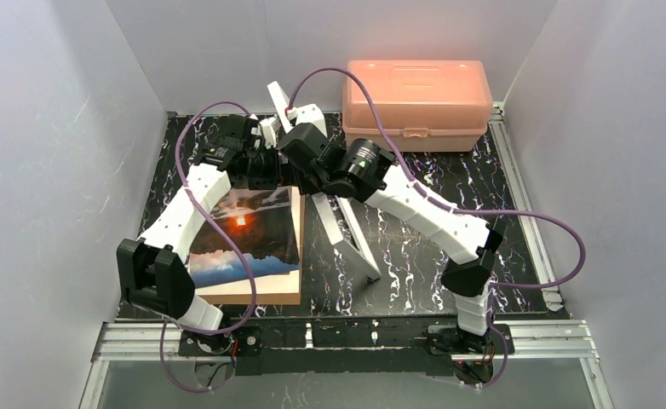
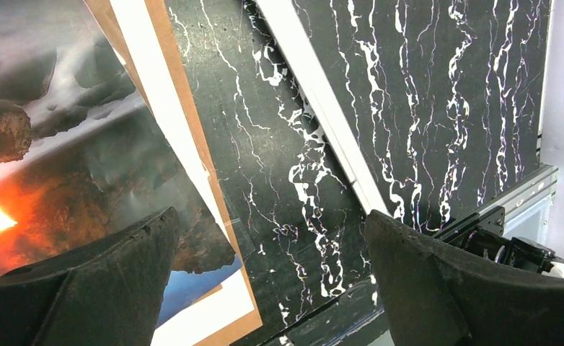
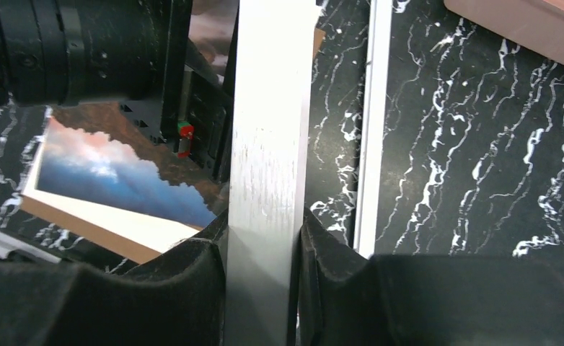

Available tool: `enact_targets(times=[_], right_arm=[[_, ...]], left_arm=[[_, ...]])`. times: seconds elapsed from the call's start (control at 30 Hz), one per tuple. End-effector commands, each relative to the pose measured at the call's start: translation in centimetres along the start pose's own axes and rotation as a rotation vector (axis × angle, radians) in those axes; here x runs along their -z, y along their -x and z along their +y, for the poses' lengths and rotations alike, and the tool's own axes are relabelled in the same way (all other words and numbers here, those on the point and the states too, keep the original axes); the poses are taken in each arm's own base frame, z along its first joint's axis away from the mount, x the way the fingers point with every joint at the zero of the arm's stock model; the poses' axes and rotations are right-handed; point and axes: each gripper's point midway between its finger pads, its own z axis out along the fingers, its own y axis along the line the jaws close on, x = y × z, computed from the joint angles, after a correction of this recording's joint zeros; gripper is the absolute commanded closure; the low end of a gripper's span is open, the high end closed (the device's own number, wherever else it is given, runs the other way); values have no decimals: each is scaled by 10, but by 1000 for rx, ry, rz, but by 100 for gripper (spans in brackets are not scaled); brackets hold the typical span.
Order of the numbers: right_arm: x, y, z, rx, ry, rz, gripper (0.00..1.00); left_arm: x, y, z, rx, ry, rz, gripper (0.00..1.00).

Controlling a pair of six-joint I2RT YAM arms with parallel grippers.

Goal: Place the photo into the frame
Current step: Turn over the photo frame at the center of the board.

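Far edge of photo (image 1: 246, 228) hidden under left arm (image 1: 195, 200). Mid-length of frame (image 1: 365, 260) hidden behind right arm (image 1: 415, 204); pane not discernible.

We note photo (image 1: 249, 226) dark-clouded, orange-red glow, blue-white base; frame (image 3: 265, 144) white; backing board (image 1: 270, 296) brown; table (image 1: 474, 175) black, white-veined marble; box (image 1: 417, 102) translucent pink.

Both arms stretch forward — left gripper (image 2: 268, 216) gapes wide, right gripper (image 3: 262, 227) clamped tight.
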Motion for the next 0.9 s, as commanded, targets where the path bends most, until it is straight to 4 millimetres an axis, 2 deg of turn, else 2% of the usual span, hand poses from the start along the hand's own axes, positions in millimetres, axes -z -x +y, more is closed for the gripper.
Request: enact_targets(times=[0.0, 0.1, 0.2, 0.37, 0.47, 0.6, 0.7, 0.87], right_arm=[[59, 61, -4, -153, 94, -213, 83], [66, 72, -10, -210, 105, -235, 83], [64, 75, -26, -285, 97, -230, 84], [52, 69, -55, -386, 81, -214, 85], [46, 64, -68, -417, 72, -204, 86], [46, 52, -82, -449, 49, -192, 85], [44, 34, -96, -506, 40, -173, 84], [63, 20, -120, -670, 131, -204, 83]], left_arm=[[33, 10, -13, -65, -2, -85, 2], [43, 8, -9, -86, 29, -84, 2], [53, 2, -8, -117, 28, -68, 2], [62, -22, -9, -204, -23, 17, 2], [62, -31, -1, -218, -3, 37, 1], [65, -27, 6, -221, 27, 3, 2], [68, -20, 4, -214, 30, -18, 2], [67, -5, 4, -189, 39, -47, 2]])
